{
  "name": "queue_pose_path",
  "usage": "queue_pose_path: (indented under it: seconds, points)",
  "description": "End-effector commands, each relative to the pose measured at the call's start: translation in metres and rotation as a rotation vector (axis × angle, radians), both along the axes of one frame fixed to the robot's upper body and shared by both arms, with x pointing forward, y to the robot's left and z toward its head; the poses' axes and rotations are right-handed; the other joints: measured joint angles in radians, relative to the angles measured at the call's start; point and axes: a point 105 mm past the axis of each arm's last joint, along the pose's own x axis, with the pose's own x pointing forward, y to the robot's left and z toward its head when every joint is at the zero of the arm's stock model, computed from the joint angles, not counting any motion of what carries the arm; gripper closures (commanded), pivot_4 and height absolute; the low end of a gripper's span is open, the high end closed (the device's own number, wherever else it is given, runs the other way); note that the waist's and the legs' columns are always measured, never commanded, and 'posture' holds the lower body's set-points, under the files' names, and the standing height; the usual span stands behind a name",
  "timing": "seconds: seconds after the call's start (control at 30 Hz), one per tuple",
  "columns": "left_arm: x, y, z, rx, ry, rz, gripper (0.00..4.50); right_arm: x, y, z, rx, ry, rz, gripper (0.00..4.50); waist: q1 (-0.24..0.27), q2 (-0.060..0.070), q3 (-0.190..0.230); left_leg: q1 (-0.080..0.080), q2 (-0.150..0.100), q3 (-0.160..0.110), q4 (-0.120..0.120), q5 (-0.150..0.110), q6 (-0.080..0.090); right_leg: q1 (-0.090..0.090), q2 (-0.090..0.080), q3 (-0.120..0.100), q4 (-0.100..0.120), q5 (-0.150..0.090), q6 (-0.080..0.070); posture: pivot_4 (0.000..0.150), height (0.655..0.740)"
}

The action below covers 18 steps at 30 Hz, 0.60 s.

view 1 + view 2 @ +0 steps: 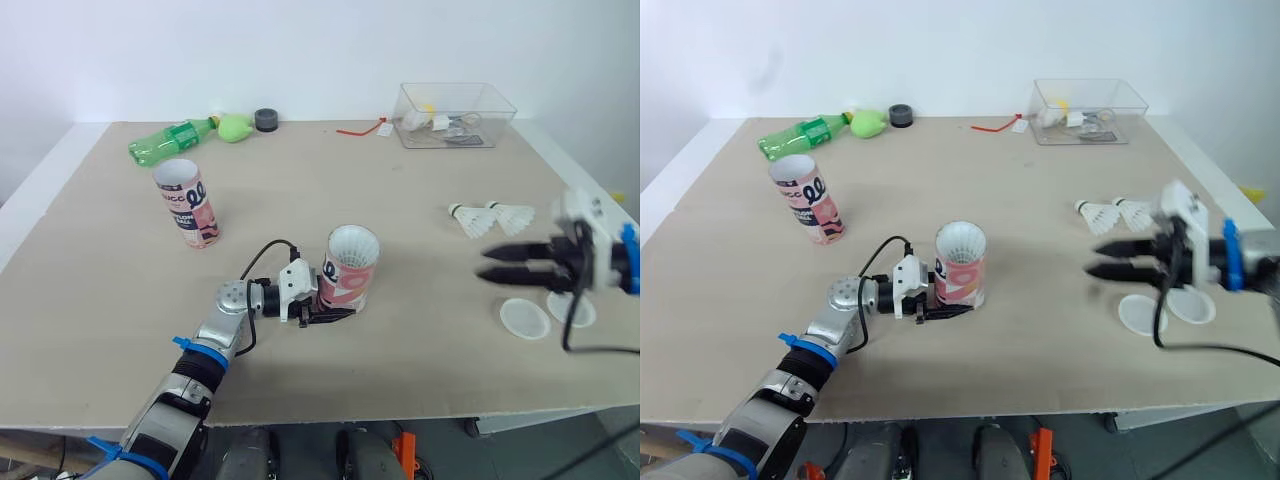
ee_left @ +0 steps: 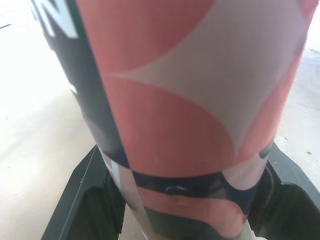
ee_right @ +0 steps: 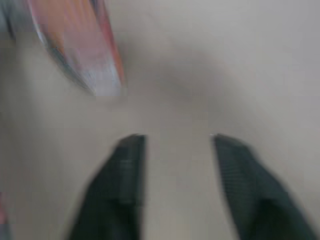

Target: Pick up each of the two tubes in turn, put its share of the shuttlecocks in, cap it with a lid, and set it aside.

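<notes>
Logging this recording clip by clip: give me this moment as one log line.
left fingers: shut on near tube, upright on table, uncapped | right fingers: open, empty, beside two lids | two shuttlecocks loose | far tube standing, uncapped

The pink-and-white cardboard tube [image 1: 186,205] standing at the far left of the bench [image 1: 420,380] carries dark print down its side: large rounded characters that look like "ll", with smaller lines around them too small to read. On the second pink-and-white tube [image 2: 190,115], upright near the middle, the left wrist view shows part of a white capital, seemingly an "N", on a dark band. The label on the green plastic bottle [image 1: 165,142] cannot be read.
</notes>
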Motion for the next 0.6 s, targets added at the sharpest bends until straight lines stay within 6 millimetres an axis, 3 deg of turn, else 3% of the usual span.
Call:
queue_pose_path:
  seconds: [0.03,0.2,0.6]
  points:
    - [-0.014,-0.014,-0.003,0.041,-0.018,-0.098,2.21,-0.004,-0.005,-0.004,-0.141,0.001,0.061,0.29,-0.006,0.001,-0.001,0.0,0.0,0.0,0.0,0.0,0.0,0.0,0.0,0.0,0.0,0.0,0.0,0.15,0.74]
    - [-0.019,-0.025,0.003,0.031,-0.012,-0.136,2.21,-0.011,-0.023,-0.023,-0.271,0.076,0.08,0.29,-0.003,0.002,-0.001,0.001,0.0,0.002,0.001,0.0,0.0,0.0,0.0,0.001,0.0,-0.002,0.007,0.15,0.74]
    - [-0.025,-0.03,0.004,0.021,0.003,-0.14,2.21,-0.018,-0.053,-0.055,-0.421,0.176,0.09,0.29,-0.003,0.002,-0.001,0.0,-0.001,0.001,0.001,0.001,0.0,0.0,0.0,0.002,0.0,-0.002,0.007,0.15,0.74]
